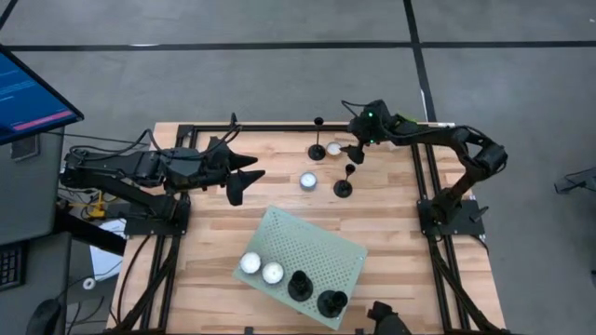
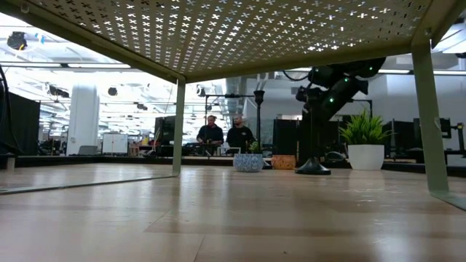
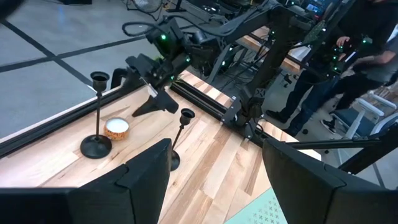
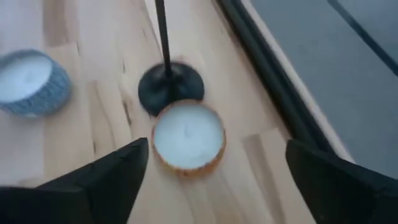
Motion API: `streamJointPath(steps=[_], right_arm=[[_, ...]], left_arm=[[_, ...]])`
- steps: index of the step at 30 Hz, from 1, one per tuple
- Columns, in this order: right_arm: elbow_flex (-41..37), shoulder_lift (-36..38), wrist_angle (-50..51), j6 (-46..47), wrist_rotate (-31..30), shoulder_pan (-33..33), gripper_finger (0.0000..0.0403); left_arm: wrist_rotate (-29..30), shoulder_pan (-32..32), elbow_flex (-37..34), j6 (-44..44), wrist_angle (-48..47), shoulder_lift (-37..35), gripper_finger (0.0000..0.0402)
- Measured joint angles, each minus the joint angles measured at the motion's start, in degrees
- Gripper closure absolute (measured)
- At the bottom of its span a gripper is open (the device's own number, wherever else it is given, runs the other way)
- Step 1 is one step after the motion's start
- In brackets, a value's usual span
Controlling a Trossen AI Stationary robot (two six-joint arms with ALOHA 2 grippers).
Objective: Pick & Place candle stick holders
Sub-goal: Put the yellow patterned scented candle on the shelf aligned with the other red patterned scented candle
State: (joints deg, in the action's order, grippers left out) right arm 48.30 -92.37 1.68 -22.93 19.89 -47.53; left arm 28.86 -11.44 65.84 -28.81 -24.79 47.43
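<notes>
right tool (image 4: pixel 211 180) spread over orange-rimmed tealight (image 4: pixel 188 137) | candle stick holder (image 4: pixel 169 84) touching tealight | likely top-heavy, rigid; pinch thin stem

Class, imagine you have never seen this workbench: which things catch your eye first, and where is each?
The pale green perforated tray near the table's front edge, carrying two white candles and two black holders. Then two thin black candle stick holders standing at the back middle, where the right tool hangs open over an orange-rimmed candle.

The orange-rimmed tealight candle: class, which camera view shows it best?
The right wrist view: the orange-rimmed tealight candle fills the centre between the claw's fingers. The left wrist and high views show it small, beside a candle stick holder; the low view does too.
</notes>
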Motion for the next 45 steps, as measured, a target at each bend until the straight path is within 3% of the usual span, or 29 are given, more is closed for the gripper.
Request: streamJointPath(steps=[6,26,33,45], right_arm=[[4.2,-5.1,3.2,-2.4,2.8,1.0,0.0004],[11.5,-17.1,5.8,-3.4,1.0,3.6,0.0021],[13.0,-17.7,7.1,-3.7,-0.7,3.6,0.0025],[13.2,-17.6,8.5,-4.0,-0.8,3.0,0.0121]], left_arm=[[0.0,0.0,0.0,0.0,0.0,0.0,0.0149],[0.3,1.2,0.0,0.0,0.0,1.0,0.0149],[0.3,1.6,0.0,-0.2,0.0,1.1,0.0149],[0.3,1.6,0.0,-0.1,0.0,1.1,0.0149]])
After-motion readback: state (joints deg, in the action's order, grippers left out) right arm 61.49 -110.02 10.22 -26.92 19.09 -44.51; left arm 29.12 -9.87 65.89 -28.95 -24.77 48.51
